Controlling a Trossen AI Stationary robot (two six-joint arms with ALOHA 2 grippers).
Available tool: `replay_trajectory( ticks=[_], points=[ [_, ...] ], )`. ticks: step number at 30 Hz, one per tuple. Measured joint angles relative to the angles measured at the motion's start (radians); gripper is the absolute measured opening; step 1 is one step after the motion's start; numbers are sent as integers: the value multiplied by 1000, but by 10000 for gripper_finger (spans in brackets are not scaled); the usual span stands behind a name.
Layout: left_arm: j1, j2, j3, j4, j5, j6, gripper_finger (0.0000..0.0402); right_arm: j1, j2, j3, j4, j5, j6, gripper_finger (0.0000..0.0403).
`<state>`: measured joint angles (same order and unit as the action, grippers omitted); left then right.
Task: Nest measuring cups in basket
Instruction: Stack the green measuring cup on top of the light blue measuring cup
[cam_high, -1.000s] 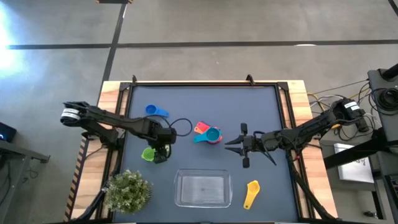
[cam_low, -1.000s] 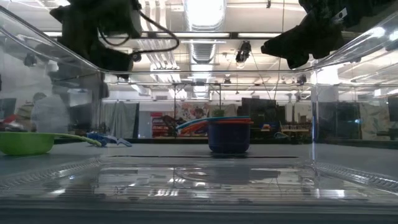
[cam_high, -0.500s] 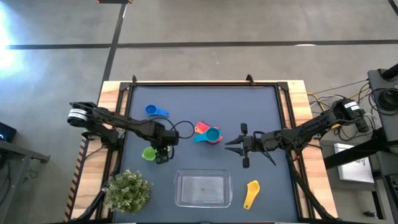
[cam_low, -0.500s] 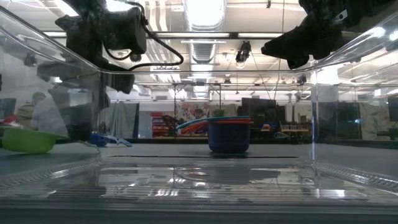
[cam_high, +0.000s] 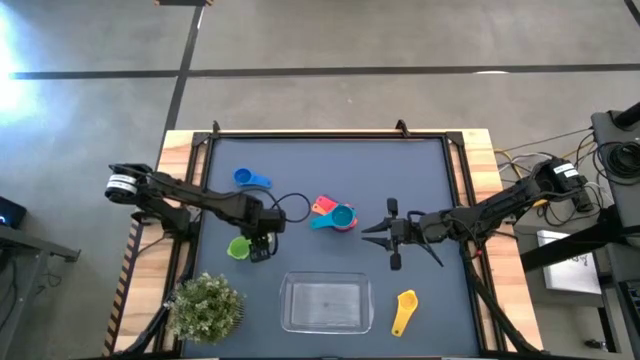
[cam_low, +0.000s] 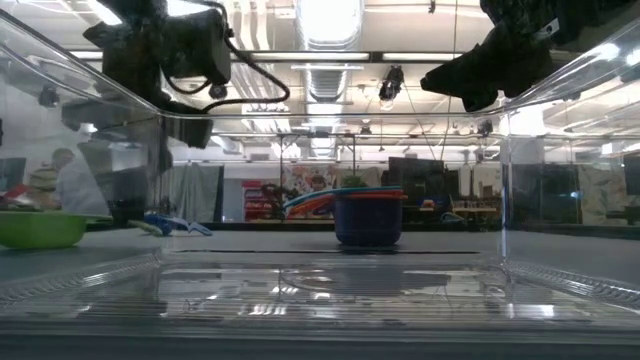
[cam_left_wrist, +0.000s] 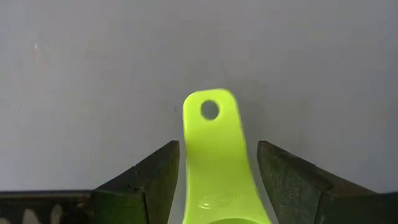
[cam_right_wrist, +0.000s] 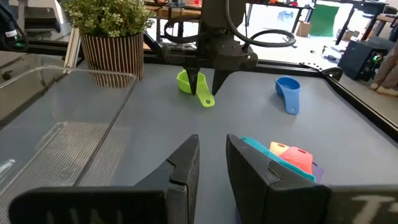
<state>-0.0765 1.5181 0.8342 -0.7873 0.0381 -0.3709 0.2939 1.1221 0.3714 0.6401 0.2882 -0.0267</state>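
The green cup (cam_high: 238, 247) lies on the mat at the left, its handle (cam_left_wrist: 214, 149) pointing toward the table's right. My left gripper (cam_high: 258, 250) is open, pointing down, with one finger on each side of that handle and a small gap to each. My right gripper (cam_high: 365, 233) hovers right of centre with a narrow gap between its fingers, empty. A nested stack of teal, red-pink, orange and purple cups (cam_high: 335, 214) stands at the middle. A blue cup (cam_high: 250, 179) lies far left, and a yellow cup (cam_high: 403, 310) lies right of the clear basket (cam_high: 287, 300).
A bushy green plant (cam_high: 205, 305) in a striped pot stands at the near left, beside the basket. The basket sits at the table's near edge. Raised rails run along the mat's sides. A cable loops from my left arm near the stack.
My left gripper has come down over the green cup's handle, so its fingers now stand on both sides of it. The cup tipped slightly half a second ago and now lies level again.
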Motion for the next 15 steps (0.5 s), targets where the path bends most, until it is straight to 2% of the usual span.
replay_trajectory(
  ticks=[11, 15],
  points=[
    [0, 0, -68, 39, 5, -23, 198, 0, 0, 0, 0, 0, 0, 68],
    [0, 0, -63, 49, 5, 8, 171, 0, 0, 0, 0, 0, -1, 68]
  ],
)
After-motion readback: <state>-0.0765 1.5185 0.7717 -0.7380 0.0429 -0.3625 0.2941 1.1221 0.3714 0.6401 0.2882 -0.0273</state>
